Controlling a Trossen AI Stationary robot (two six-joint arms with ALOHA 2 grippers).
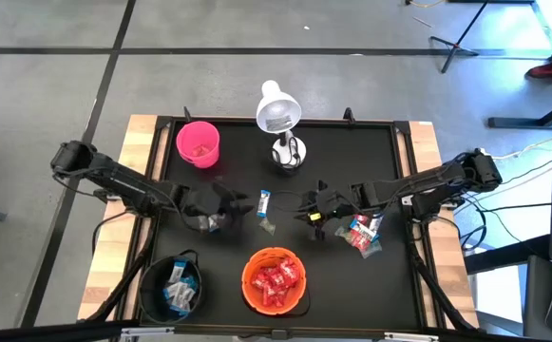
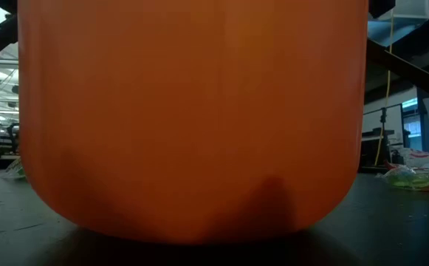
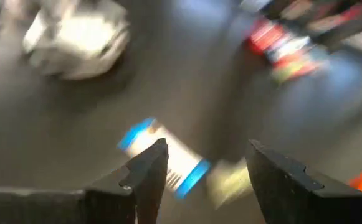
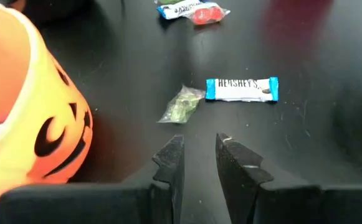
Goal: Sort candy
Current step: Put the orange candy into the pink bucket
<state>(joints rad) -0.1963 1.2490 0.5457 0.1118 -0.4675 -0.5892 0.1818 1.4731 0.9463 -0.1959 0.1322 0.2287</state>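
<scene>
we see blue-and-white candy bar [image 4: 242,89] flat on black surface [image 1: 352,161], greenish wrapped candy [image 4: 181,105] just beside it. we judge both light, crinkly, slippery: pinch across narrow width. right gripper [image 4: 199,158] narrowly parted, holding nothing; left gripper [image 3: 205,168] spread above another wrapper.

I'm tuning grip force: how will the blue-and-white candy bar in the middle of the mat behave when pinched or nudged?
The blue-and-white candy bar lies flat on the black mat, so it probably slides rather than rolls. Its glossy wrapper looks slippery, and the crimped ends would likely crumple. It looks light for its size, so a gripper probably needs only gentle force.
</scene>
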